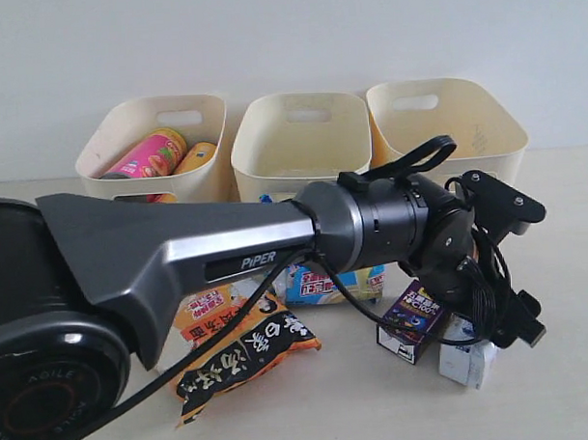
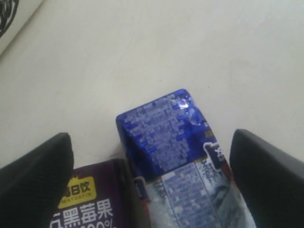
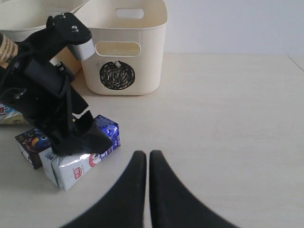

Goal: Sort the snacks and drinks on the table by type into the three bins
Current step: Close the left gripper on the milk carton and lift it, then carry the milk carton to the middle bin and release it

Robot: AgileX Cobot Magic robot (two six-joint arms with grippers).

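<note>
My left gripper (image 2: 151, 142) is open and hangs low over the two drinks. The white-and-blue carton (image 2: 185, 166) lies between its fingers, and a corner of the dark purple carton (image 2: 95, 199) reaches into the gap too. Both cartons, the purple (image 1: 413, 317) and the white (image 1: 468, 361), lie at the front right of the table. My right gripper (image 3: 148, 159) is shut and empty, off to the side above bare table. The pink tube (image 1: 147, 156) and the yellow tube (image 1: 197, 156) lie in the left bin (image 1: 126, 120). The orange-and-black packet (image 1: 236, 352) and the blue packet (image 1: 325, 282) lie under the left arm.
The middle bin (image 1: 300, 114) and the right bin (image 1: 464, 103) stand at the back; the right one bears a scribbled circle (image 3: 117, 74). The left arm (image 1: 227, 242) stretches across the table's middle. Bare table (image 3: 228, 118) lies to the right of the cartons.
</note>
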